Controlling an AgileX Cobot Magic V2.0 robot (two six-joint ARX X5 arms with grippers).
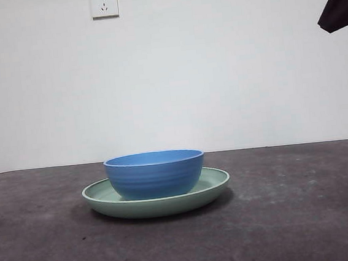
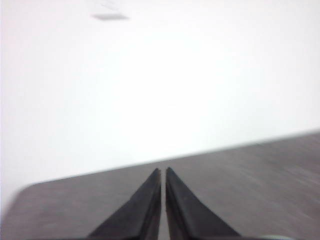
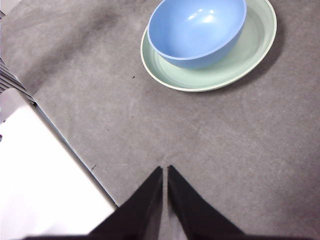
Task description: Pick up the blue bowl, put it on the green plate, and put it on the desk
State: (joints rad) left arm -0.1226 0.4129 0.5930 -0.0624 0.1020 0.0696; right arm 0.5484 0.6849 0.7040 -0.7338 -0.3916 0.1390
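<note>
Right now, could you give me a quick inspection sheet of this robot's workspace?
Surface: dark grey desk, scuffed and mottled.
Job's things: blue bowl sits upright in the green plate, off-centre toward one rim; plate flat on the desk.
Clutter: nothing seen.
Grippers: left gripper shut, empty, facing the wall; right gripper shut, empty, above bare desk away from the plate.
Cables: nothing seen.
Surroundings: white wall with a socket; a white panel at the desk's edge.

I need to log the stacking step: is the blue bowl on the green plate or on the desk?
On the plate. The blue bowl stands upright inside the green plate, whose rim rings its base.
</note>
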